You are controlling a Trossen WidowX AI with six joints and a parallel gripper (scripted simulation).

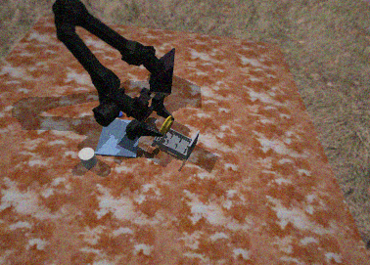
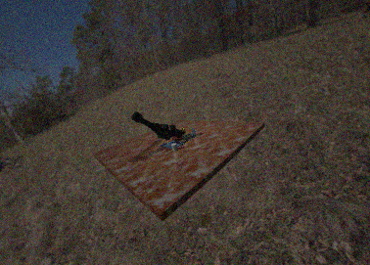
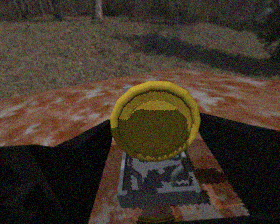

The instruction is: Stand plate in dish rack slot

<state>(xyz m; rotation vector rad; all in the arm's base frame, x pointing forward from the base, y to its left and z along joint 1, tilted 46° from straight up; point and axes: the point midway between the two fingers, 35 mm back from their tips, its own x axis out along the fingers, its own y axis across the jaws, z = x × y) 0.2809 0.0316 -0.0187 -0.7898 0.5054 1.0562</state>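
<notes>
The yellow plate is held on edge, its round face turned to the wrist camera. My gripper is shut on the plate, one dark finger at each side of its rim. The grey dish rack stands on the table; in the wrist view it shows below and beyond the plate. The plate is above the rack's end away from the raised panel in the top view. Its lower edge looks clear of the rack's floor, but the exact gap cannot be told. In the exterior view all this is tiny and dark.
A light blue square mat lies beside the rack, partly under the gripper. A white-topped cylinder stands at the mat's near left corner. A small blue thing shows behind the mat. The rack has a raised panel at its far end.
</notes>
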